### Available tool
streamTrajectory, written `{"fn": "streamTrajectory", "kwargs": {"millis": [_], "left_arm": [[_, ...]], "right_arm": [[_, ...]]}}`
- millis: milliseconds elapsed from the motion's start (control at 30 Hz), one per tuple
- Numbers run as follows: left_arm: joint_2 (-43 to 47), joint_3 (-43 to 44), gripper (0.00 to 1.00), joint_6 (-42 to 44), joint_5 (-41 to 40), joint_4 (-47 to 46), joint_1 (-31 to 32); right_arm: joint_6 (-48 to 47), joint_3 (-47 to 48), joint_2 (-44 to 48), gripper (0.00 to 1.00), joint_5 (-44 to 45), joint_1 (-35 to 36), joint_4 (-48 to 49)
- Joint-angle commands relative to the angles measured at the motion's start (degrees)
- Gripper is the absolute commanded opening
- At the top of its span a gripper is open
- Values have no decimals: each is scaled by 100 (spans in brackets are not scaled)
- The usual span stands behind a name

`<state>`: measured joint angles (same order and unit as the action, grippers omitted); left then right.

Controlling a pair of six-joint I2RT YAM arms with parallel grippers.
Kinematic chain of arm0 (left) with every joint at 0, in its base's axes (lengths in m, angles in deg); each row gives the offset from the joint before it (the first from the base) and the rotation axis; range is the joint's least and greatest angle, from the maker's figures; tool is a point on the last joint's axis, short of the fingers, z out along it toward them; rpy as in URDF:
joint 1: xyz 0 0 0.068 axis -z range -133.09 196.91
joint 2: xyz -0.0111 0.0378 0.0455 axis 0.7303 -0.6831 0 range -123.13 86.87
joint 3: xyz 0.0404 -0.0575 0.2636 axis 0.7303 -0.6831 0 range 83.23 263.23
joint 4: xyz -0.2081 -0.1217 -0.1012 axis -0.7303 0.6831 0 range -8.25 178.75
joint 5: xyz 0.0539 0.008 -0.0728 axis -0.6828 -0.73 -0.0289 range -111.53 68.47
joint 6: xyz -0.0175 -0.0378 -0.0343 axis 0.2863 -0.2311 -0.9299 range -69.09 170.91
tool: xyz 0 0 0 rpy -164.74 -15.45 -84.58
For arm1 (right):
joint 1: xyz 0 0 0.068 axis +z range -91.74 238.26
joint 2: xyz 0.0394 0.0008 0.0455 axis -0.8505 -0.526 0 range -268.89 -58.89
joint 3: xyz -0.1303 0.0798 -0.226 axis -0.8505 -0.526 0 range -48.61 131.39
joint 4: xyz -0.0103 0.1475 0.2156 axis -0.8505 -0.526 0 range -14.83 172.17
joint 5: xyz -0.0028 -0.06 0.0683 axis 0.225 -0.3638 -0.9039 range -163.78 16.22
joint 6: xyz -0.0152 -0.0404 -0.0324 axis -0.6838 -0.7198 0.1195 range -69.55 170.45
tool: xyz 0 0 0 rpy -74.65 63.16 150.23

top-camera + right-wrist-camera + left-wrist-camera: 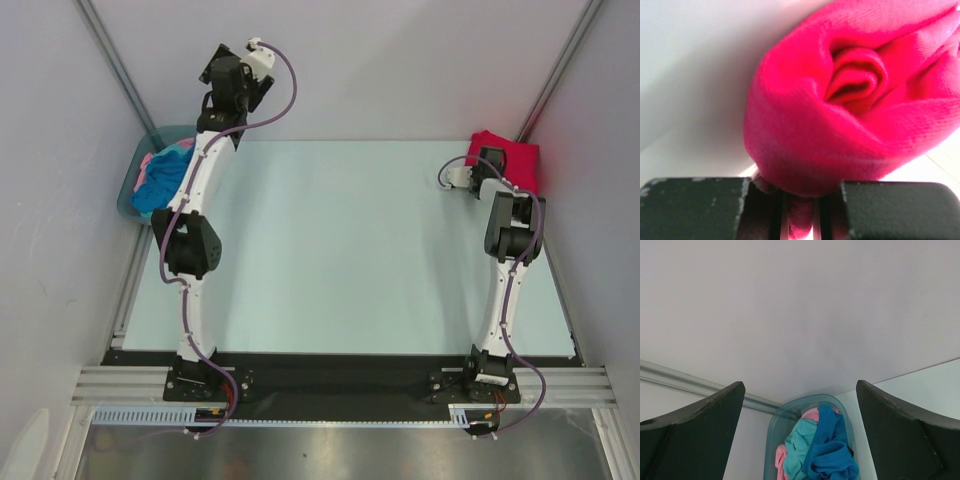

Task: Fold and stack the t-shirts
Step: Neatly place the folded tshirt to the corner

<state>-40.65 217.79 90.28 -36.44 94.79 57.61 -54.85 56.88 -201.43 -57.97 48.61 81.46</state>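
A crimson-red t-shirt (510,155) lies folded at the table's far right corner. My right gripper (801,212) is shut on a fold of that red t-shirt (840,115), and the cloth fills most of the right wrist view. A turquoise-blue t-shirt (832,450) and a pale pink t-shirt (812,414) lie crumpled together in the tub at the far left, with a lighter teal cloth (800,447) between them. My left gripper (800,440) hangs high above the tub, wide open, with nothing between its fingers (695,432).
The grey-teal plastic tub (135,185) sits at the table's far left corner against the wall. White walls with metal frame bars close in the table on three sides. The pale green table top (340,250) stretches between both arms.
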Motion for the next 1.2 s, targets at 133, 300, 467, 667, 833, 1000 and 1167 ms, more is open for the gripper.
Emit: {"fn": "streamTrajectory", "kwargs": {"millis": [133,300,467,667,833,1000,1167], "left_arm": [[-9,307,100,106,-161,-144,81],[26,272,100,114,-204,-170,81],[52,255,100,88,-178,-196,90],[149,229,100,132,-161,-214,81],[289,9,100,27,-152,-284,64],[570,-377,100,-219,-117,-258,55],[747,-712,100,-325,-38,-135,73]], "right_arm": [[298,130,-311,43,159,103,-164],[1228,-186,331,100,-131,384,-1254],[2021,-705,1139,100,-579,859,-2214],[3652,654,1870,100,-1835,1395,-4707],[4989,2439,1546,96,-1732,1396,-5115],[7552,3592,1132,0,-1362,1010,-4877],[8236,3268,852,0,-1713,631,-4956]]}}
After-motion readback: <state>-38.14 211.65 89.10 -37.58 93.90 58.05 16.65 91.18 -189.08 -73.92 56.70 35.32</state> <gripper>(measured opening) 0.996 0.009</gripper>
